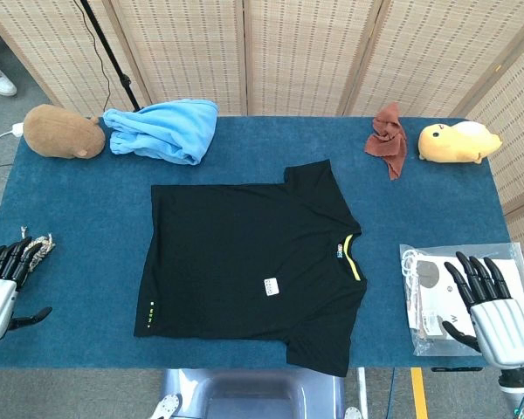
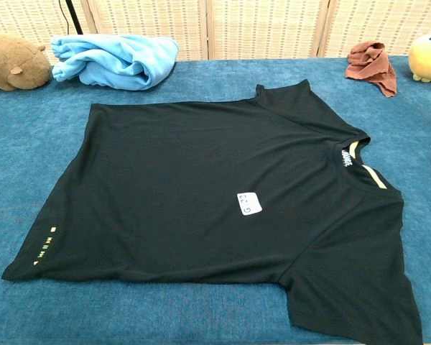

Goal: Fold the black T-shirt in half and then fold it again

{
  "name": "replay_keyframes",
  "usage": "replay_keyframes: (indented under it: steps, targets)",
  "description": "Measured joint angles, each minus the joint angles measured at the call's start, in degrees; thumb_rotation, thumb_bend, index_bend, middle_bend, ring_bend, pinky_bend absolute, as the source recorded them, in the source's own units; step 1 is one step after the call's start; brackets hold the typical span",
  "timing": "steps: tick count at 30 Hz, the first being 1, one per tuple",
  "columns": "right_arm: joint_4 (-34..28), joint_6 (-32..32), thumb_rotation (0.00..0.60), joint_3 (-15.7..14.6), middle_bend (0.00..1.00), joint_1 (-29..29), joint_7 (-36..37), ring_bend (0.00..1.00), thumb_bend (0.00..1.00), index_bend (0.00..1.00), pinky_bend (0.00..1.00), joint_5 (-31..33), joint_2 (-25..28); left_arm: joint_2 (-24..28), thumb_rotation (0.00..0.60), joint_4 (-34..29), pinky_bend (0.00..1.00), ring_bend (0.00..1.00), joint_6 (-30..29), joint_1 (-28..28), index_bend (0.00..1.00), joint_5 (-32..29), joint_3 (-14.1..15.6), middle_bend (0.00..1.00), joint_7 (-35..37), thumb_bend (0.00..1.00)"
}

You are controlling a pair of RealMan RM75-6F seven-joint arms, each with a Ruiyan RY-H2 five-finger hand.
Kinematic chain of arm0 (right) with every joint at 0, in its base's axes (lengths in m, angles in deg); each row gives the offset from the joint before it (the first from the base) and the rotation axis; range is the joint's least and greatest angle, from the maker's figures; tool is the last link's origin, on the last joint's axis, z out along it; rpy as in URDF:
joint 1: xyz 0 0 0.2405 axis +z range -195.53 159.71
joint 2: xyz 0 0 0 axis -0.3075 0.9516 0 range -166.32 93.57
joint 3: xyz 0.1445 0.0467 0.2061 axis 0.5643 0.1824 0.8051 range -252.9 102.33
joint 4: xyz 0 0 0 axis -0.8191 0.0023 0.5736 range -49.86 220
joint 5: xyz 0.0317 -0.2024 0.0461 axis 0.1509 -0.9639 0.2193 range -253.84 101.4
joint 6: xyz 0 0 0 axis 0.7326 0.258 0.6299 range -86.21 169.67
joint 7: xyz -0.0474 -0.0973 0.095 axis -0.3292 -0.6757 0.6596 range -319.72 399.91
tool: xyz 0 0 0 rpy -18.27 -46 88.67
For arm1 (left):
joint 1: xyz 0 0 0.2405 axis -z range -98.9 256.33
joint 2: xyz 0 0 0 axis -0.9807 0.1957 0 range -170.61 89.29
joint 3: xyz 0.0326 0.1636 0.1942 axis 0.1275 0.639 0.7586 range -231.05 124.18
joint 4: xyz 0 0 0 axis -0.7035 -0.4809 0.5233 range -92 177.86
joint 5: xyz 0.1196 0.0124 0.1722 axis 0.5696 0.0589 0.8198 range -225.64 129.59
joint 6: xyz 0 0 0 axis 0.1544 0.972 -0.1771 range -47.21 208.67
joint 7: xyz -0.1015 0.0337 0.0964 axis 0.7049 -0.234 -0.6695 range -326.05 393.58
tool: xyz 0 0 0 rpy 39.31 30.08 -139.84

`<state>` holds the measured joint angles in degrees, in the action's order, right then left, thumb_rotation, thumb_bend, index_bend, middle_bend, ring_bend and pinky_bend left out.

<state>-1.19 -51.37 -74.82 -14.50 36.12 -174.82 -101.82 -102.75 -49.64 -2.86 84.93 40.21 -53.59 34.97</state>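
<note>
A woven folding screen [image 1: 306, 52] stands behind the blue-covered table [image 1: 87, 209]; grey floor [image 1: 9, 113] shows at its left end, beside a black stand pole [image 1: 109, 48].

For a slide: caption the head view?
Black T-shirt spread flat on blue table, both hands open at the sides.

Brown plush [image 1: 64, 133], blue cloth [image 1: 163, 129], rust rag [image 1: 388, 138], yellow plush [image 1: 458, 142].
</note>
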Motion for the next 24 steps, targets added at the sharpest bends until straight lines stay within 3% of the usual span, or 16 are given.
replay_keyframes:
  steps: [6, 19, 24]
  targets:
    - [-0.7, 2.0, 0.6, -0.7, 0.0, 0.3, -0.9, 0.0, 0.0, 0.0, 0.0, 0.1, 0.2, 0.0, 0.6, 0.1, 0.0, 0.0, -1.1, -0.3, 0.0, 1.0, 0.1, 0.0, 0.8, 0.0]
    - [13.6, 2.4, 0.6, -5.4, 0.0, 2.7, 3.0, 0.0, 0.0, 0.0, 0.0, -10.1, -3.4, 0.1, 0.6, 0.2, 0.0, 0.0, -2.7, -0.6, 0.0, 3.2, 0.5, 0.0, 2.8, 0.0]
    - [15.6, 2.4, 0.6, -7.6, 0.0, 4.1, 4.0, 0.0, 0.0, 0.0, 0.0, -13.9, -4.4, 0.5, 0.6, 0.1, 0.0, 0.0, -3.1, -0.8, 0.0, 3.3, 0.6, 0.0, 4.1, 0.0]
